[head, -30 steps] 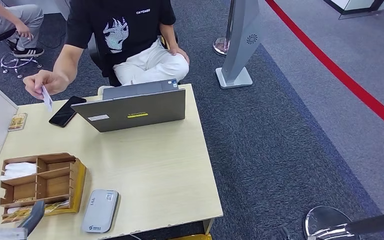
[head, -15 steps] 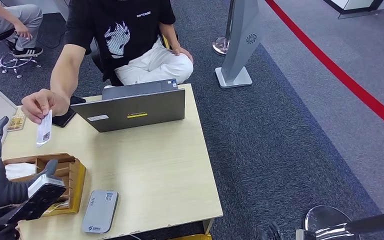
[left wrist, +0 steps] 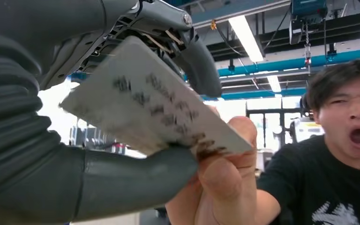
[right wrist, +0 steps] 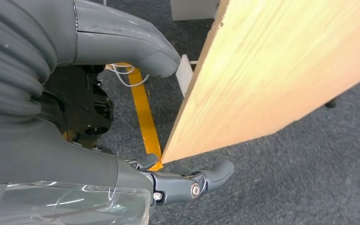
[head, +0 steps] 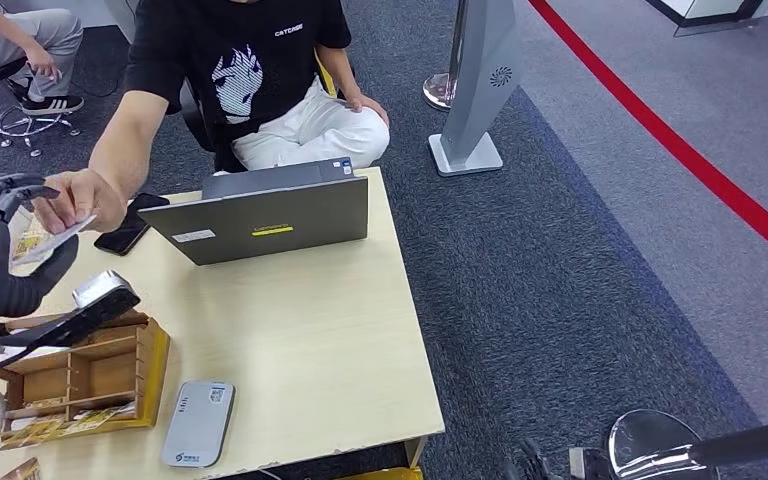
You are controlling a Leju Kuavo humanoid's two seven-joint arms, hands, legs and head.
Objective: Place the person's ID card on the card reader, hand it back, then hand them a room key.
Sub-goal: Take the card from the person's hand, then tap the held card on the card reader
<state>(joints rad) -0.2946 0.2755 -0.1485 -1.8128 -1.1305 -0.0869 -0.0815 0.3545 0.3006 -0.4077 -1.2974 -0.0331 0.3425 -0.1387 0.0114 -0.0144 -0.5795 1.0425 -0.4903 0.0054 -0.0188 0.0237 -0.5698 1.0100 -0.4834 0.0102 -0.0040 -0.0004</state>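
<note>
Pinching flat white ID card point(left wrist: 154, 112): left hand point(head: 0, 250) fingers point(left wrist: 201, 70); right hand point(right wrist: 122, 140) fingers spread.

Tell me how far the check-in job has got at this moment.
Nothing is finished. In hand: the person's hand is passing the white ID card into the robot's left hand, both touching it. Left: laying it on the grey card reader, returning it, then giving a room key.
</note>
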